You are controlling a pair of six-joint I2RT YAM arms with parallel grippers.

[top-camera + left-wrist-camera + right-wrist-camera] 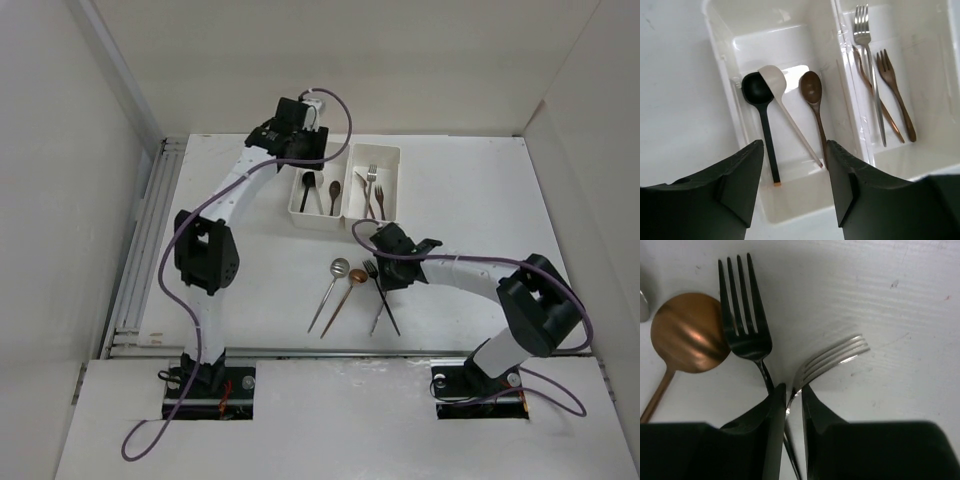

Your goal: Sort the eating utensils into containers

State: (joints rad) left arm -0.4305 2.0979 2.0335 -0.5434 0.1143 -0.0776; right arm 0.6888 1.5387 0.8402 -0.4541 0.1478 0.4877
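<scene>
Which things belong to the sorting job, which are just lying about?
Job: left bin (black spoon, white spoon, brown spoon); right bin (silver fork, two brown forks); on the table silver spoon, copper spoon, black fork, and a second silver fork pinched by the right gripper; left gripper, open above the left bin.
Not the job: purple cables; metal rail at table's left edge.

Overhead camera, above and behind the arm bases, looks down on the whole table (pixel 480 200), with the pair of white bins (pixel 343 200) small toward its far side. The left wrist camera hangs close over those bins, looking down into both past the left gripper (pixel 795 160). The right wrist camera sits almost at tabletop level on the bins' near side. It is tight on the silver fork (pixel 832 357) between the right gripper (pixel 794 405) fingers and on the dark fork (pixel 742 315). The overhead view takes in both spots.
</scene>
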